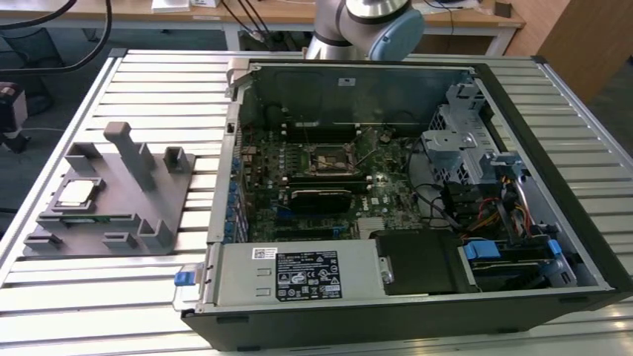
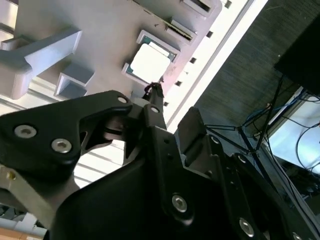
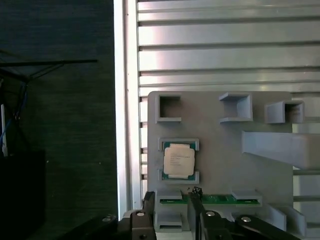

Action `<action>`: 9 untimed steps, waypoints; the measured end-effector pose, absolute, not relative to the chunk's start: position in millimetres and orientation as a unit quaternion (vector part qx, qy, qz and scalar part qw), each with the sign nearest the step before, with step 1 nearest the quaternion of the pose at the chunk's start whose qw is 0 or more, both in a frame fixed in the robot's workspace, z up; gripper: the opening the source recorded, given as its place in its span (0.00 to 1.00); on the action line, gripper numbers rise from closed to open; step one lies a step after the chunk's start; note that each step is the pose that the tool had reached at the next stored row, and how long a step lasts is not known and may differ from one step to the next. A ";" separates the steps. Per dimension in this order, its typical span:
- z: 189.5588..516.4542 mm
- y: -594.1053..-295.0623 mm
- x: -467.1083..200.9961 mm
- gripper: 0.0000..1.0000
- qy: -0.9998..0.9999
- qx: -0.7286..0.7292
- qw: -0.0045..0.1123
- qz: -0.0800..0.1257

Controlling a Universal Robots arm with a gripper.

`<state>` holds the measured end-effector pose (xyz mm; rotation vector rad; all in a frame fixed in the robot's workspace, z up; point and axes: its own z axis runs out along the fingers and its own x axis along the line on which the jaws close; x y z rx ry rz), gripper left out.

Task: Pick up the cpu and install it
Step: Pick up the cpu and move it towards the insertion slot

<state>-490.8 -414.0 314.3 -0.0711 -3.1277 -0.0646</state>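
Where the cpu point(image 3: 179, 160) lies, a holder point(image 3: 220, 160) tops the table point(image 3: 225, 55) — slatted.

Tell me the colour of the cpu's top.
Silver-grey, with a thin greenish rim; the cpu shows best in the first wrist view.

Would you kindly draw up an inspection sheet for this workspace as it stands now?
Surface: slatted metal table, carrying a grey holder and an open computer case.
Job's things: cpu lies flat in its nest on the holder; socket sits on the board inside the case.
Clutter: green memory stick in a holder slot beside the cpu.
Gripper: gripper hangs over the holder by the cpu; the cpu is not gripped.
Cables: coloured wires inside the case; black cables behind the table.
Surroundings: wooden desk, dark floor.
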 end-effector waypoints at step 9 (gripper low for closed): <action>299.8 -414.1 -483.7 0.59 -1.000 -0.011 0.005 -0.020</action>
